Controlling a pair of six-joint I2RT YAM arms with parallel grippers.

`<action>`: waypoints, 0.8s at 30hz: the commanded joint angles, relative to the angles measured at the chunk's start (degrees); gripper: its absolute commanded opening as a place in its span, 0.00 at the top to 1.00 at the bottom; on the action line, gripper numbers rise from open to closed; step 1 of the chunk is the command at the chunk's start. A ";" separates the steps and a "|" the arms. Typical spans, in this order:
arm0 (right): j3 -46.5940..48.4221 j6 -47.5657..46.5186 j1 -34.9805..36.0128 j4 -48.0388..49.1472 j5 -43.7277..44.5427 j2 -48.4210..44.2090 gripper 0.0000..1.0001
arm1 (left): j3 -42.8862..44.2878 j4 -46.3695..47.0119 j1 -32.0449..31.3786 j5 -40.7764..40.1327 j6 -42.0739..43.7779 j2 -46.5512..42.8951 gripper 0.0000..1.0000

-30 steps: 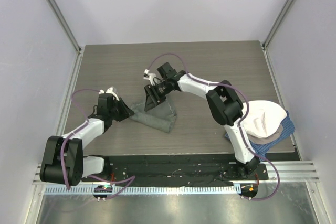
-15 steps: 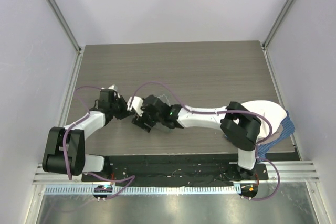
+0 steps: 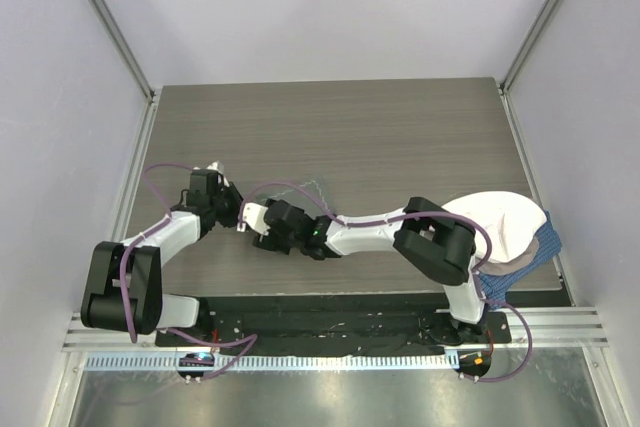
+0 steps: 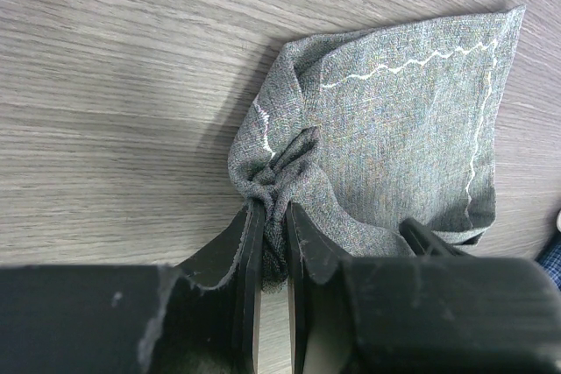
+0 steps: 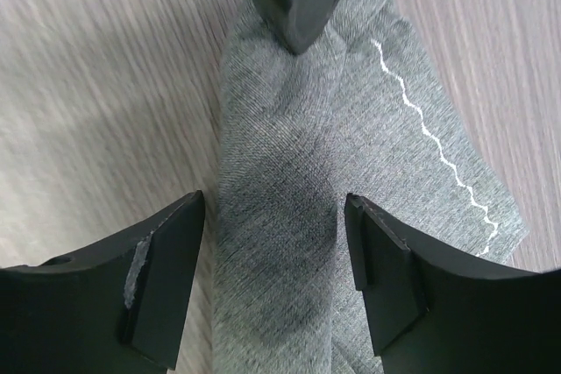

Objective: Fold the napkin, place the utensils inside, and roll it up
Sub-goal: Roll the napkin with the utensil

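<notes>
The grey-green napkin (image 4: 394, 137) lies bunched on the wood table, its pale wavy hem stitching showing. My left gripper (image 4: 273, 212) is shut on a gathered fold at the napkin's near-left end; in the top view it (image 3: 237, 217) sits at the left. My right gripper (image 5: 273, 203) is open and hovers low over the napkin (image 5: 280, 216), one jaw on each side, touching nothing. It points at the left gripper's tip (image 5: 294, 2). In the top view the right gripper (image 3: 260, 232) and arm cover most of the napkin. No fork is in view.
A cream-white cloth (image 3: 505, 222) lies on a blue checked cloth (image 3: 547, 247) at the table's right edge. Grey walls and metal frame posts enclose the table on three sides. The arm bases stand on a black rail (image 3: 330, 322) at the near edge.
My right gripper has turned above the napkin, and now sits low over it facing the left gripper. The napkin is now mostly hidden in the top view.
</notes>
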 commanded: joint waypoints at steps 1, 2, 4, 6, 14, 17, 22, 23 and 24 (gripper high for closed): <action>2.60 -1.31 0.03 0.68 2.59 1.55 0.29 | 1.76 -0.91 0.24 1.69 0.09 0.46 0.82; 2.68 -1.14 -0.32 0.07 2.15 1.73 0.30 | 1.76 -0.91 0.24 1.78 0.09 0.72 0.82; 3.47 0.17 -0.85 -1.42 0.84 2.43 0.32 | 1.67 -0.82 0.24 2.30 0.09 0.64 0.81; 4.26 1.23 -2.07 -3.62 -2.50 2.70 0.34 | 1.67 -0.74 0.24 2.22 0.18 0.38 0.78; 9.35 9.22 -8.05 -15.65 -22.53 5.86 0.55 | 2.03 0.58 0.24 1.43 0.01 0.46 0.42; 10.50 11.60 -9.81 -18.38 -29.21 7.53 0.62 | 1.76 0.85 0.24 0.90 -0.17 0.38 0.32; 11.91 14.68 -12.53 -21.29 -39.31 8.94 0.67 | 0.36 0.93 0.33 -1.38 -0.26 -2.17 0.23; 12.09 15.38 -12.89 -21.38 -40.73 9.03 0.67 | -0.17 1.11 0.33 -1.73 -0.26 -4.00 0.21; 12.00 16.69 -13.24 -21.47 -42.39 9.11 0.69 | -0.52 1.11 0.33 -2.17 -0.17 -4.98 0.19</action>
